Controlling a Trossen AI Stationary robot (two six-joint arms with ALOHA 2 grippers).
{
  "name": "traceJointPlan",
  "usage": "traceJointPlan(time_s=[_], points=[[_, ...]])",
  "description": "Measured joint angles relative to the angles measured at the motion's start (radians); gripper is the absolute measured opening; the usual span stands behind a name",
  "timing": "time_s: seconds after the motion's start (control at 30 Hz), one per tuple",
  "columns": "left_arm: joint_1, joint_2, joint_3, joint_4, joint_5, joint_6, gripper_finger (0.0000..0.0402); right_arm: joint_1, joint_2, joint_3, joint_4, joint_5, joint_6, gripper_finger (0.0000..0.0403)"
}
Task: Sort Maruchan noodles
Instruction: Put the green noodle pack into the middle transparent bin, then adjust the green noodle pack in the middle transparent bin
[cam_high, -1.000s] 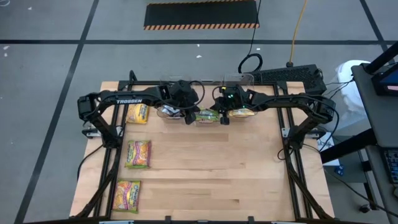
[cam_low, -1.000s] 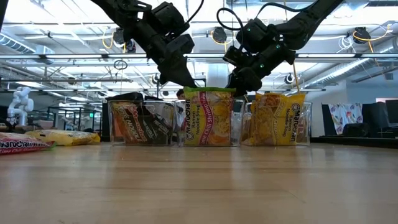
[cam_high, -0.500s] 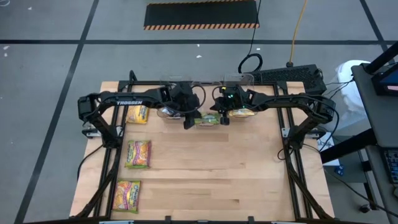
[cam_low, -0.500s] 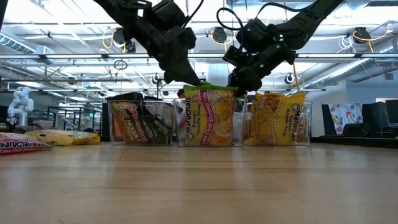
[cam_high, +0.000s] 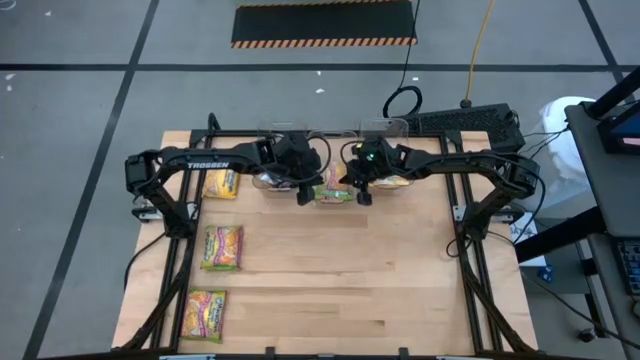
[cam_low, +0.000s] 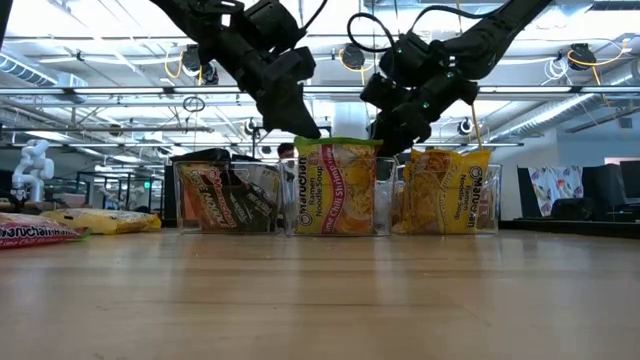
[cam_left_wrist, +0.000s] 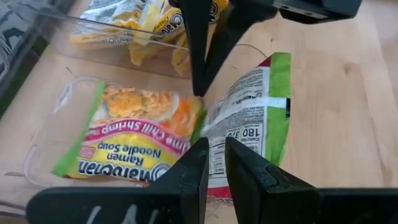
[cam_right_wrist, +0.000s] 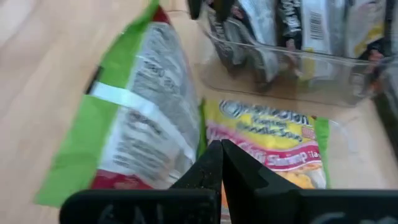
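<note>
Since the earlier frame, the left gripper (cam_left_wrist: 212, 163) had parted narrowly, releasing the lime-green packet (cam_low: 335, 187) upright in the middle bin (cam_low: 290, 200); the right gripper (cam_right_wrist: 221, 163) remained closed above. The light, crinkly, slippery packet was judged best pinched at its top seam.

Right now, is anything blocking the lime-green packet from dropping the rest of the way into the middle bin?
Nothing visible blocks it. The lime-green packet already stands upright in the middle bin, next to another lime-green packet. The left tool and right tool sit just above its top edge.
</note>
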Motion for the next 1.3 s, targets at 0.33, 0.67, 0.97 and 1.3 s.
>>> traceJointPlan(time_s=[0.33,0.67,0.97,1.3], points=[[0.000,0.000,0.000,-0.008,-0.005,0.053,0.0058,-0.001,0.000,0.000,0.016,0.104,0.045,0.0000],[0.000,-0.046,0.000,-0.018,-0.007,0.053,0.0058,-0.010,0.000,0.030,0.005,0.196,0.055,0.0000],[0.003,-0.208,0.000,-0.081,-0.023,0.058,0.0058,-0.056,0.023,0.272,-0.173,0.195,0.036,0.0000],[0.006,-0.343,0.000,-0.269,-0.067,0.061,0.0058,-0.110,0.235,0.671,-0.569,0.196,-0.052,0.0000]])
